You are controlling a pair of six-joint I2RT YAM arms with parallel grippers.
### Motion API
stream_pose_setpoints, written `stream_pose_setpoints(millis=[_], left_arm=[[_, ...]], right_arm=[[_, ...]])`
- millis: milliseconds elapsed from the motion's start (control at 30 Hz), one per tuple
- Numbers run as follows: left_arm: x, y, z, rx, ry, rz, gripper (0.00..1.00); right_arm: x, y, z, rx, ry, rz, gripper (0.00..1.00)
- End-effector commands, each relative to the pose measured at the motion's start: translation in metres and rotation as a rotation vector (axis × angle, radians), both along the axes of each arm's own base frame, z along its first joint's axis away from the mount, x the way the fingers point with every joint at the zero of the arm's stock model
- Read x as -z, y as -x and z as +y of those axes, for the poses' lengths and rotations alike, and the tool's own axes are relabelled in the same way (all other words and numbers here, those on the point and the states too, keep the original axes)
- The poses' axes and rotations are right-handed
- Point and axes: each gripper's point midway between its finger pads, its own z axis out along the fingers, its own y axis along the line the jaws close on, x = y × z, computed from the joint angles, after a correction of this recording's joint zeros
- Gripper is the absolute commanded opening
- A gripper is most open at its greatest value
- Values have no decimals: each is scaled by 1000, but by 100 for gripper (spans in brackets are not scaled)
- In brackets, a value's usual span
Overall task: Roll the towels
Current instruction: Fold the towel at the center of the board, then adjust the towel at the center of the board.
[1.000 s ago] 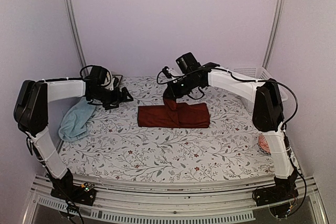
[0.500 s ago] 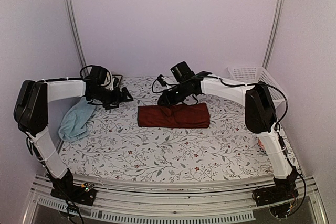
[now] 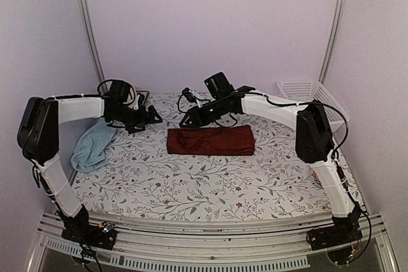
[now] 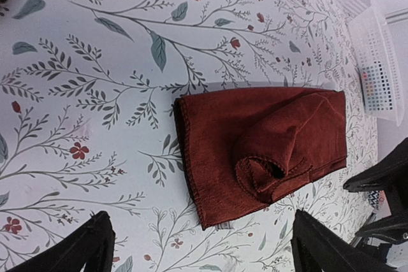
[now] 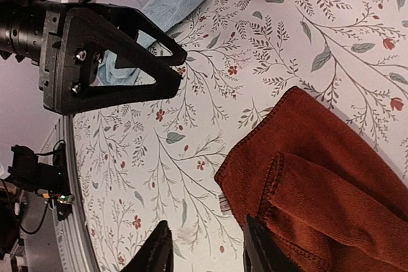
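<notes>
Towel check: maroon towel (image 3: 210, 140) lies on the counter (image 3: 210, 189), long axis left to right. My right hand (image 5: 207, 234) hovers just behind its left end, fingers parted, empty. Meanwhile my left hand (image 3: 150, 118) is spread wide near the blue towel (image 3: 92, 144).

Open table (image 3: 191, 183) before maroon towel (image 3: 210, 140); right tool (image 3: 185, 121) crowds its far-left corner
</notes>
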Motion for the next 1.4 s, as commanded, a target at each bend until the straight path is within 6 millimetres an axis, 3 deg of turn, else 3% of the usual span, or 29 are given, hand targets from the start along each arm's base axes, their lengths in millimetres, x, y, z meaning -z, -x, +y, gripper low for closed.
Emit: stream_pose_setpoints(millis=[0, 67, 100, 233, 400, 567, 633, 833, 1100, 1367], left_arm=[[-4, -12, -8, 6, 39, -9, 97], [-15, -19, -18, 38, 51, -42, 97], [-21, -23, -25, 76, 48, -75, 97], [-35, -34, -59, 258, 44, -194, 97], [-47, -32, -93, 502, -12, -385, 97], [-27, -14, -115, 701, -178, -491, 94], [1, -7, -124, 769, -247, -487, 94], [24, -3, -137, 867, -345, -512, 85], [44, -9, -127, 877, -472, -485, 73], [52, -7, -124, 876, -495, -470, 44]], right_arm=[[-31, 11, 4, -92, -78, -39, 45], [-31, 1, -11, -51, -57, -45, 46], [-47, -5, -24, -22, -61, -67, 45], [-59, -37, -93, 119, -17, -77, 46], [-61, -41, -164, 202, 94, -121, 52], [-64, -41, -218, 297, 109, -122, 59], [-64, -41, -232, 332, 111, -123, 61], [-63, -44, -242, 354, 128, -136, 68], [-65, -53, -238, 347, 116, -134, 68], [-62, -56, -239, 352, 112, -121, 68]])
